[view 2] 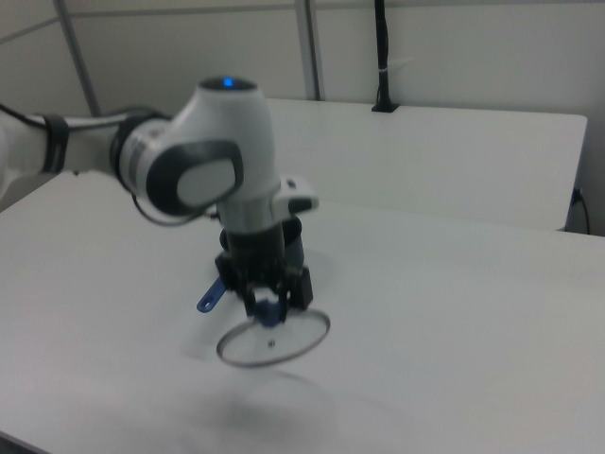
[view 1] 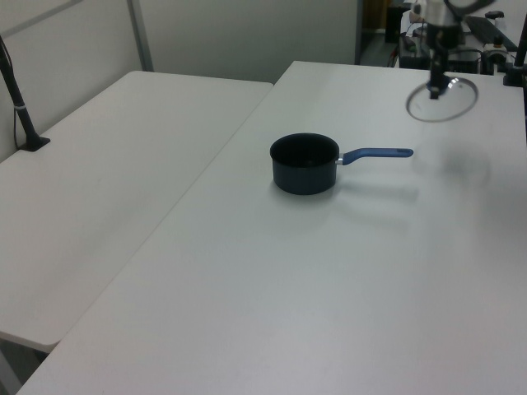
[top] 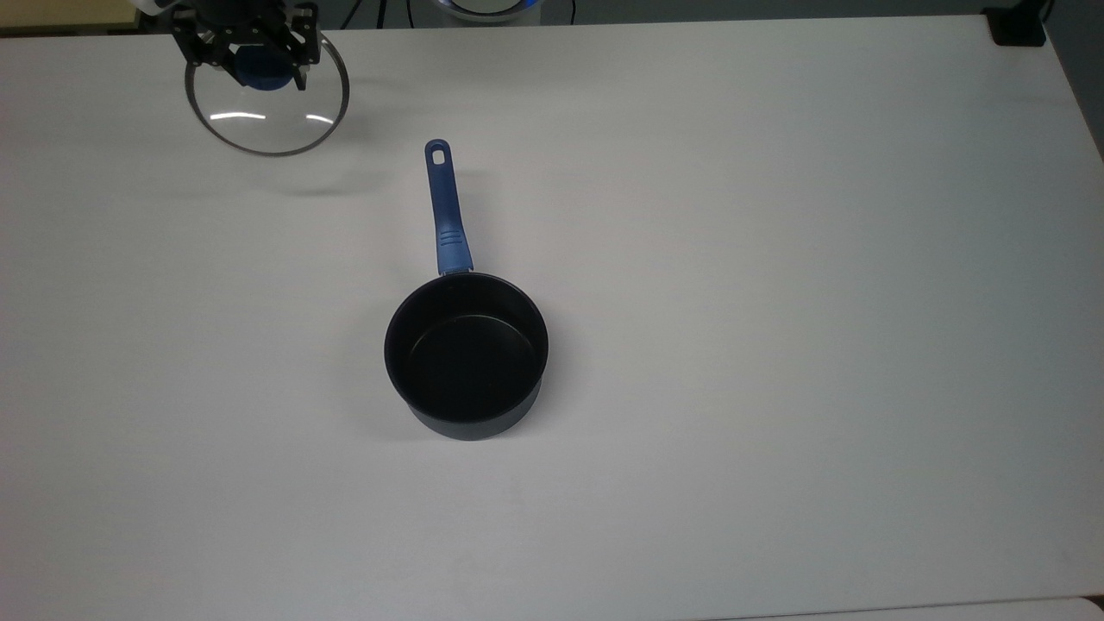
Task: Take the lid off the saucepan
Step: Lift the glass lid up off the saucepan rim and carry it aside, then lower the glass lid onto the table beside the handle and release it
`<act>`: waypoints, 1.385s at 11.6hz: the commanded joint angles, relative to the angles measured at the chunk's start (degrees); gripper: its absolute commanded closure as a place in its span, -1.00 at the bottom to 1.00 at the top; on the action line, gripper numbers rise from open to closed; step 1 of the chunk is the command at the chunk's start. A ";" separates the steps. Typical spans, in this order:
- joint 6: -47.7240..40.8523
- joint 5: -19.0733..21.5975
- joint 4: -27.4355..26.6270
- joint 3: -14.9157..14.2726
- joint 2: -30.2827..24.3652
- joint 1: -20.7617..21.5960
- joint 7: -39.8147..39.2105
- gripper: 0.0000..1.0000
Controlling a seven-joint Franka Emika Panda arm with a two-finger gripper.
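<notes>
Top view, upper left: black two-finger gripper, jaws clenched on the blue knob of the round clear glass lid with metal rim, held above the white worktop. Centre: small dark round saucepan stands uncovered, well apart from the lid, its long blue handle pointing toward the top edge.

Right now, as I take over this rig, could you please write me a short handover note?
Hand: shut on the lid's blue knob, holding the lid in the air near the table's far corner, at the top view's upper left.
Saucepan: uncovered, mid-table, handle pointing toward the top view's top.
Done: lid is off and well clear of the pan.
Left: set the lid down on the table and release.
</notes>
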 commanded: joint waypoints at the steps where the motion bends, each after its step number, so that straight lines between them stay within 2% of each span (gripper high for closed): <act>1: 9.89 0.95 -10.90 0.34 -1.57 0.83 -2.18 -0.06; 2: 13.24 1.04 -12.84 0.34 -0.77 2.23 -0.95 -0.06; 4: 19.13 0.95 -13.30 0.34 4.04 6.18 5.70 -0.06; 6: 21.88 0.95 -13.12 0.43 6.09 7.26 8.20 -0.06; 7: 21.71 0.95 -13.12 0.43 6.27 7.43 8.29 -0.24; 8: 20.67 0.95 -12.86 0.34 6.18 6.82 8.29 -0.98; 9: 17.96 0.95 -11.64 0.34 5.92 6.03 7.68 -1.00; 13: 6.89 0.60 -1.90 -0.36 3.12 0.07 5.58 -1.00; 14: 3.03 0.34 1.78 -0.45 2.15 -0.56 3.48 -1.00; 16: -4.97 0.68 12.84 -0.36 2.23 0.13 6.59 -1.00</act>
